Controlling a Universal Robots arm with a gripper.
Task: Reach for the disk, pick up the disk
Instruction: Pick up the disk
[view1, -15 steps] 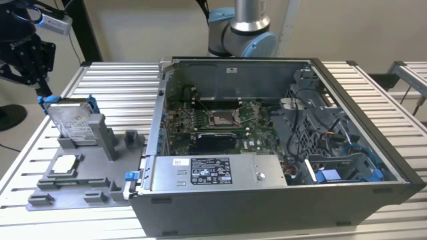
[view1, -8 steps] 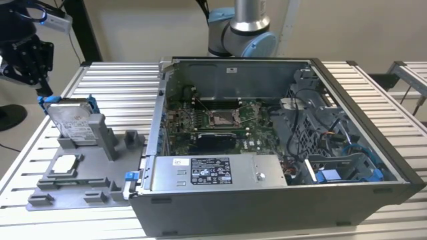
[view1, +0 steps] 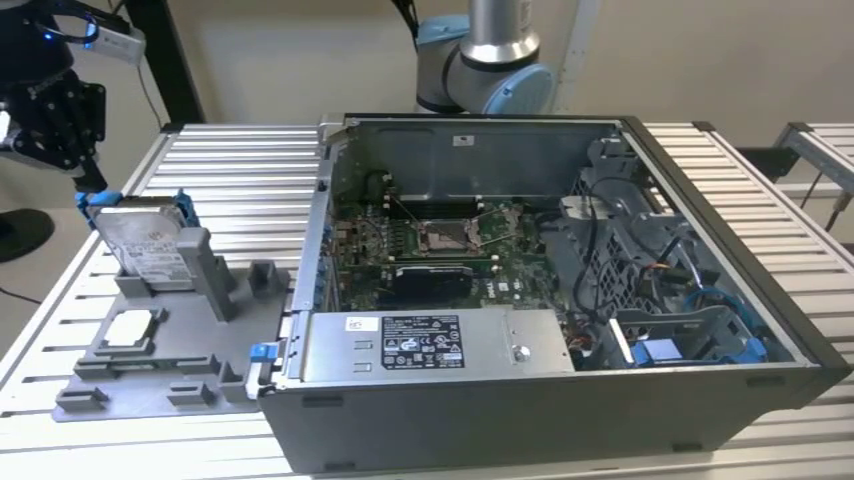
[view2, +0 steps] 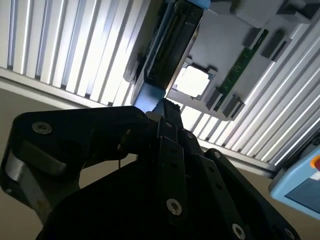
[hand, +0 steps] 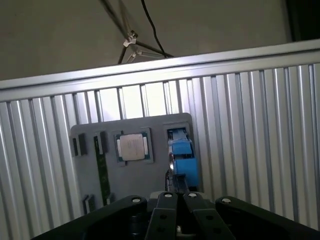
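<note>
Gripper (view1: 91, 185) sat at the disk's (view1: 144, 245) top corner; disk not lifted.
Disk stood on edge, leaning, in a slot at the far corner of the grey fixture tray (view1: 200, 340), near the bench (view1: 227, 160) edge at the exterior view's left. It lay directly below the gripper, long axis running along the slot. Jaws were drawn together, tip touching the blue bracket (view2: 150, 97); couldn't tell whether they pinched it.
</note>
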